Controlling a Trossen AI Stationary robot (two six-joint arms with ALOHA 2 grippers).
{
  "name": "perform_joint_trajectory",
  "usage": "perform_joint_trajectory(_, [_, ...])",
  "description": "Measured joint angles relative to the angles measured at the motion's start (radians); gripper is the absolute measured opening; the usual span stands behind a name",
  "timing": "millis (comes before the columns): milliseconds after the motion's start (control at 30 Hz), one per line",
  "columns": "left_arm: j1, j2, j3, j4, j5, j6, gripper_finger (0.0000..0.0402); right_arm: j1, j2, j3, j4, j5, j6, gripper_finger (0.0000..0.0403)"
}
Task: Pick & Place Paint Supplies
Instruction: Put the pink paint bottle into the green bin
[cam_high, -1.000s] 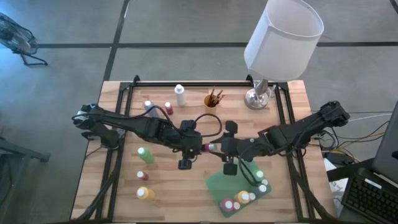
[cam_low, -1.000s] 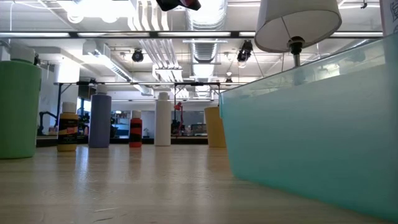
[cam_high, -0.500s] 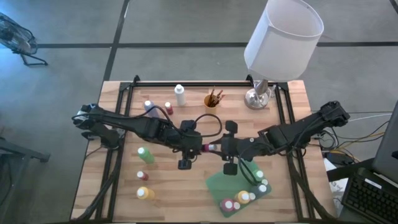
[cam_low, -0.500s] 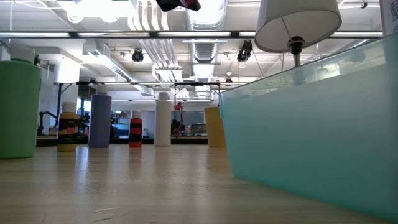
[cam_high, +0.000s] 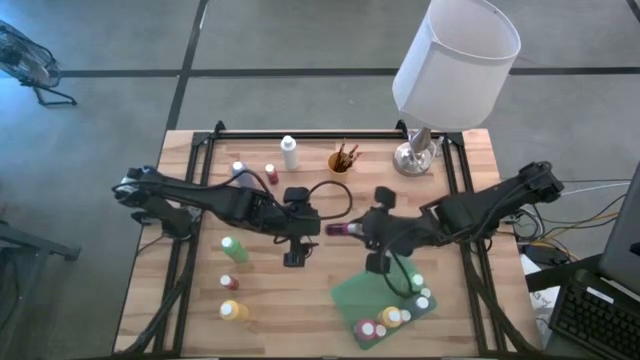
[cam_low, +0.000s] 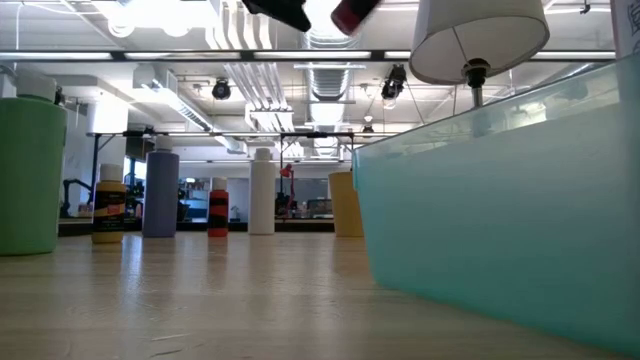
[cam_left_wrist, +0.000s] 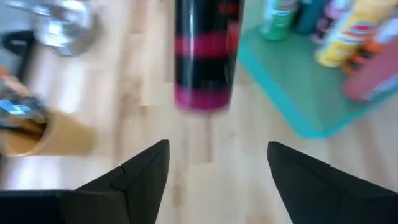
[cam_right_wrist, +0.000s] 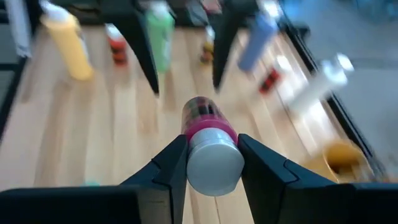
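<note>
Right gripper (cam_right_wrist: 211, 163): pinching the magenta bottle (cam_right_wrist: 208, 143) by its cap end, above the table (cam_high: 300, 300).
Left gripper (cam_left_wrist: 214, 165): hanging spread, holding nothing.

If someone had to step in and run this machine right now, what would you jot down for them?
Right gripper: shut on the magenta paint bottle, in the air mid-table.
Left gripper: open, empty, facing that bottle.
Done: several bottles already sit in the green tray.
Left: the green bottle, yellow bottle, white bottle and a few small ones on the table; brushes in the cup.
</note>
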Motion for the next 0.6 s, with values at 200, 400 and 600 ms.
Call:
perform_joint_trajectory(200, [-0.009,-0.075,-0.164,0.152,-0.075,0.031,0.0269,0.007,0.0,0.13,-0.398,-0.034,0.291,0.0113])
perform_joint_trajectory(400, [-0.004,-0.179,-0.446,0.53,-0.023,0.077,0.0259,0.068,0.001,0.161,-0.556,-0.119,0.517,0.0113])
perform_joint_trajectory(600, [-0.004,-0.252,-0.639,0.873,-0.014,0.076,0.0252,0.127,0.001,0.122,-0.596,-0.159,0.683,0.0113])
